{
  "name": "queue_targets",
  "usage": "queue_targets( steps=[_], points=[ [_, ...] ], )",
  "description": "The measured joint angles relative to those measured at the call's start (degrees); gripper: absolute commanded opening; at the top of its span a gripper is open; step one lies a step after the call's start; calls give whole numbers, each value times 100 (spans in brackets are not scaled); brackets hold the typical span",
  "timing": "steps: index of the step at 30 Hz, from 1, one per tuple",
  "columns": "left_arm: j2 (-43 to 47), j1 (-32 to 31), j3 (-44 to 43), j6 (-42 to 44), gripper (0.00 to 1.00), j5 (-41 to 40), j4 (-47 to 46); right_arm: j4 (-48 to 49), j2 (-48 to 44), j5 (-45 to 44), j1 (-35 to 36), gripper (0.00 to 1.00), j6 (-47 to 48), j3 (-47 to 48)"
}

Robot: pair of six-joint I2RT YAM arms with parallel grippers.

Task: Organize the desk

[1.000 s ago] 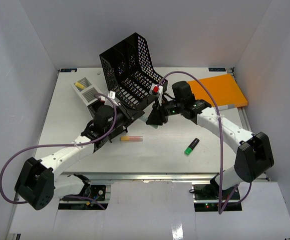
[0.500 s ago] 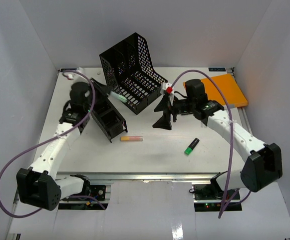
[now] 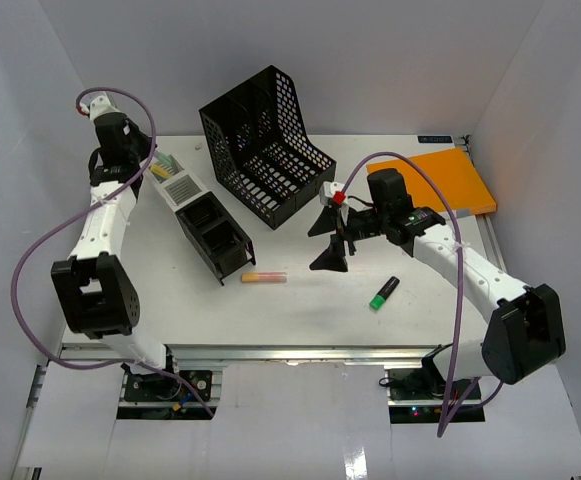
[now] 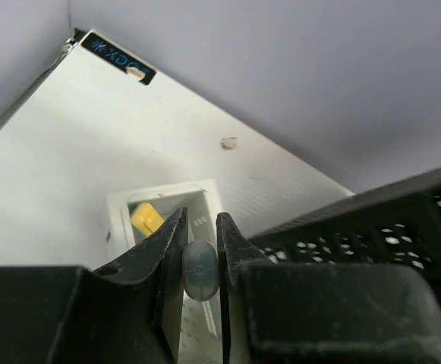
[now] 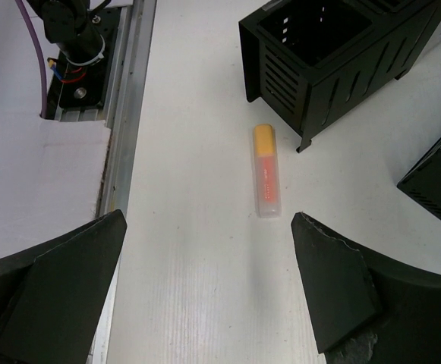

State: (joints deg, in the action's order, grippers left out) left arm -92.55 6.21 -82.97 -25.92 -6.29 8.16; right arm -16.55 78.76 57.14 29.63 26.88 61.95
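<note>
Highlighter lies on desk, just before organizer

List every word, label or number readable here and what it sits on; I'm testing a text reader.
Nothing reads with certainty.
Small dark corner label on the flat white desk, left wrist view: blue characters, too blurred to read.
Small dark edge label at the desk's far right, top view: too small to read.
Translucent orange highlighter: faint marks on its barrel, unreadable.
No other text shows.
</note>
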Motion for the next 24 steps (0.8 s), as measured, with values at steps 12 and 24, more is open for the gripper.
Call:
queue_targets(
  steps=[12,24],
  points=[
    [-1188,140,-626,507,18,102,14,-150,636,-7,10,97,429,2],
    [-1143,153,-310,612,83,418,-126,-491,1788,-1462,1421,97,1441,426]
  ],
)
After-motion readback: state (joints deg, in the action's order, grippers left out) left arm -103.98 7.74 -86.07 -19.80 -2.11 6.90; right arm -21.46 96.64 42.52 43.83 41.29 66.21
